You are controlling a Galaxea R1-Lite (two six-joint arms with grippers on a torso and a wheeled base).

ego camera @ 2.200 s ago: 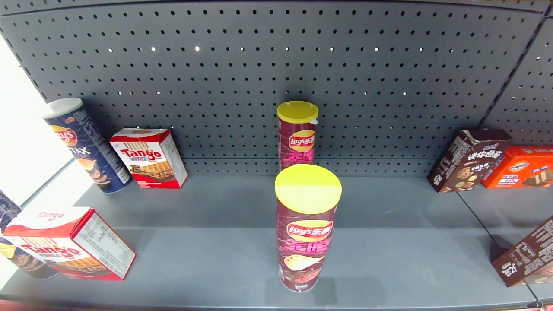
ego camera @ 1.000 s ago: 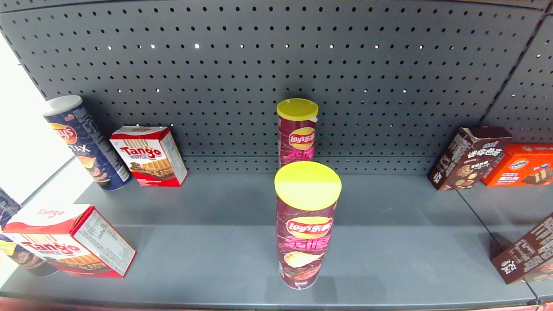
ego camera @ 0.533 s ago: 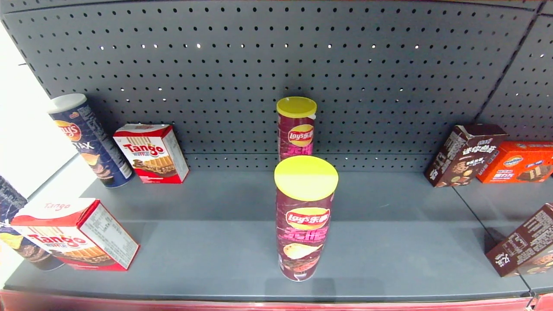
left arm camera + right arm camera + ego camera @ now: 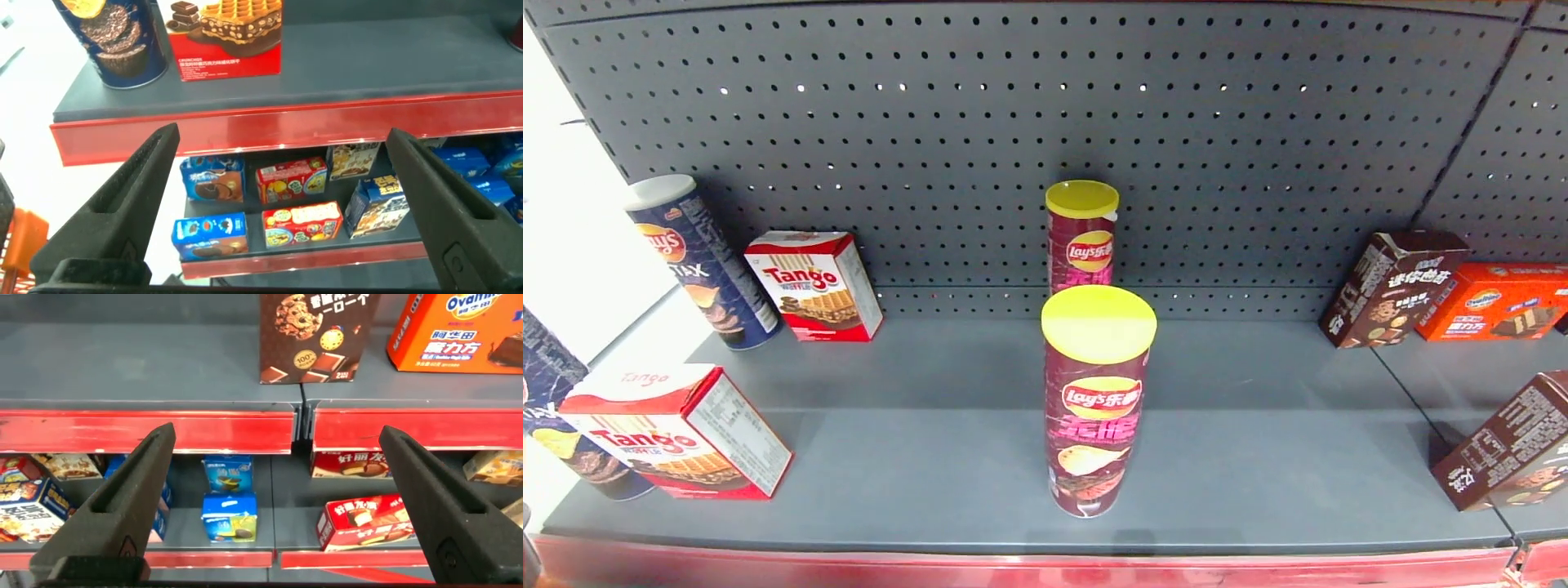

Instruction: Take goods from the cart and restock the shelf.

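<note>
Two maroon chip cans with yellow lids stand upright on the grey shelf (image 4: 915,441), one near the front (image 4: 1097,400) and one against the back wall (image 4: 1082,237). My left gripper (image 4: 282,229) is open and holds nothing; it hangs in front of the red shelf edge (image 4: 327,122), below a blue can (image 4: 122,41) and a red wafer box (image 4: 225,37). My right gripper (image 4: 278,506) is open and holds nothing too, in front of the red edge (image 4: 163,429), below a brown cookie box (image 4: 315,335).
On the shelf's left stand two blue cans (image 4: 703,261) and two red wafer boxes (image 4: 817,286) (image 4: 678,433). On its right are brown boxes (image 4: 1392,286) (image 4: 1503,453) and an orange box (image 4: 1494,300). A perforated panel (image 4: 1045,106) closes the back. Lower shelves hold several small boxes (image 4: 229,510).
The head camera has drawn back and down: the whole shelf sits higher and smaller, and its red front edge has come into view. The goods themselves have not moved.
</note>
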